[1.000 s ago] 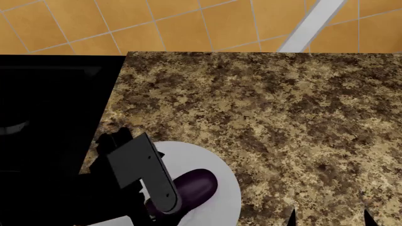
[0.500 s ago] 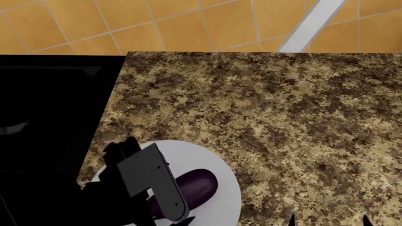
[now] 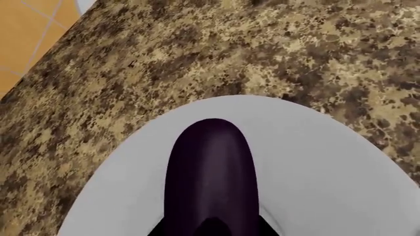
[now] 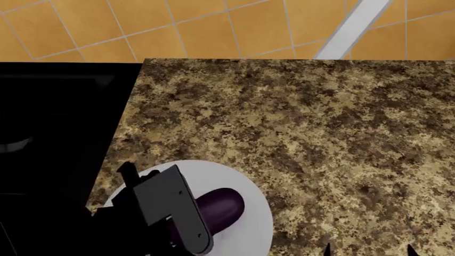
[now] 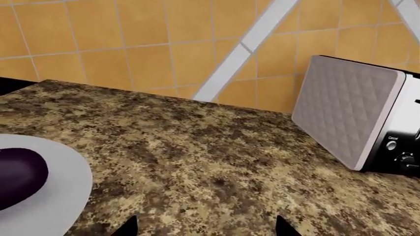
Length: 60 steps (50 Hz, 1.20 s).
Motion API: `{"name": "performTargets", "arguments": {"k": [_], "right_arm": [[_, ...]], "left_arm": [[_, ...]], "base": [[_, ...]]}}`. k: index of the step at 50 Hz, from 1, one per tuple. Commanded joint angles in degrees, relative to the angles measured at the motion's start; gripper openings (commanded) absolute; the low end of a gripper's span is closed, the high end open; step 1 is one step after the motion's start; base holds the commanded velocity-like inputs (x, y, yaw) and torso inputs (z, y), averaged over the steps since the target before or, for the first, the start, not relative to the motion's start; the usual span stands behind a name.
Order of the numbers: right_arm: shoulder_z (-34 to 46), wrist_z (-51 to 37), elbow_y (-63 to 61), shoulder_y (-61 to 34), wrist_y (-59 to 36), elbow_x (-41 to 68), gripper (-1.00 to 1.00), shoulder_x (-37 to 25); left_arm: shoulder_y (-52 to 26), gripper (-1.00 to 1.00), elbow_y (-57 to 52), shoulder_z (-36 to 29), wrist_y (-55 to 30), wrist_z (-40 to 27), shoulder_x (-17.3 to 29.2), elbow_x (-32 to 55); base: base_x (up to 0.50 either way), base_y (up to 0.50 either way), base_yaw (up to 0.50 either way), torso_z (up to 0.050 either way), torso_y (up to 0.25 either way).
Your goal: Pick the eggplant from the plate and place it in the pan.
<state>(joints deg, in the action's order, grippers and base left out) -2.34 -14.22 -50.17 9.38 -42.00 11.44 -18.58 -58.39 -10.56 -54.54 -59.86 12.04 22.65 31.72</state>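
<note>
Seen from the robot's head, looking down, a flat black surface point(image 4: 57, 138) fills the far left, from nine o'clock down toward seven. It is too dark to make out any detail on it.

Just right of it, at about seven o'clock, the left gripper point(image 4: 186, 234) hangs over the plate point(image 4: 249, 213), a round white dish on the speckled brown stone countertop point(image 4: 306, 128). The arm's dark housing covers the near end of the eggplant point(image 4: 221, 209), a glossy dark purple shape lying on the plate with its rounded end pointing toward two o'clock. In the left wrist view the eggplant point(image 3: 210, 172) runs straight away from the camera along the middle of the plate point(image 3: 328, 167). The fingers themselves are not clearly visible in any view, so whether they are spread or pressed on the eggplant cannot be told.

At the centre and right, the countertop is bare brown granite, with orange wall tiles point(image 4: 213, 26) across twelve o'clock.

At five o'clock, two dark fingertips of the right gripper point(image 4: 368, 249) poke into view, set apart from each other with nothing between them.

In the right wrist view a silver toaster point(image 5: 357, 118) with a quilted side stands on the countertop against the tiled wall, well apart from the plate point(image 5: 62, 182).
</note>
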Motion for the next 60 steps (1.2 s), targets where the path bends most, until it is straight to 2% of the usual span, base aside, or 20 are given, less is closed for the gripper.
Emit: {"name": "performTargets", "arguments": {"k": [1, 5, 9, 17, 22, 36, 60], "right_arm": [[-0.69, 1.74, 0.83, -0.67, 1.48, -0.27, 1.00, 1.58], [-0.22, 1.53, 1.21, -1.39, 1.36, -0.20, 1.00, 1.78], [0.80, 1.81, 2.27, -2.85, 1.99, -0.03, 1.00, 2.00], [2.47, 2.50, 6.10, -7.35, 3.20, 0.18, 1.00, 2.34], [6.81, 1.15, 10.06, -8.59, 8.62, -5.90, 1.00, 0.59], [6.47, 0.61, 8.99, -6.11, 10.13, -6.14, 1.00, -0.13], [6.57, 0.04, 7.15, -6.55, 8.00, -5.45, 1.00, -0.42]], "left_arm": [[-5.23, -1.00, -4.23, 5.84, -4.11, 0.39, 0.42, 2.24], [-10.12, -1.00, -10.71, 10.18, -8.90, 0.14, 2.67, 5.38], [-13.96, -1.00, -10.93, 11.96, -10.21, 0.92, 4.31, 5.79], [-15.59, -1.00, -12.52, 12.81, -9.71, 1.16, 8.21, 4.97], [-15.20, -1.00, -12.81, 15.05, -9.10, 0.36, 9.55, 5.18], [-17.85, -1.00, -13.89, 18.00, -12.10, -1.52, 9.39, 6.47], [-18.57, -1.00, -14.32, 18.61, -13.12, -2.05, 10.15, 7.36]], "base": [[0.00, 0.00, 0.00, 0.000, 0.000], [0.00, 0.00, 0.00, 0.000, 0.000], [0.00, 0.00, 0.00, 0.000, 0.000], [0.00, 0.00, 0.00, 0.000, 0.000], [0.00, 0.00, 0.00, 0.000, 0.000], [0.00, 0.48, 0.00, 0.000, 0.000], [0.00, 0.50, 0.00, 0.000, 0.000]]}}
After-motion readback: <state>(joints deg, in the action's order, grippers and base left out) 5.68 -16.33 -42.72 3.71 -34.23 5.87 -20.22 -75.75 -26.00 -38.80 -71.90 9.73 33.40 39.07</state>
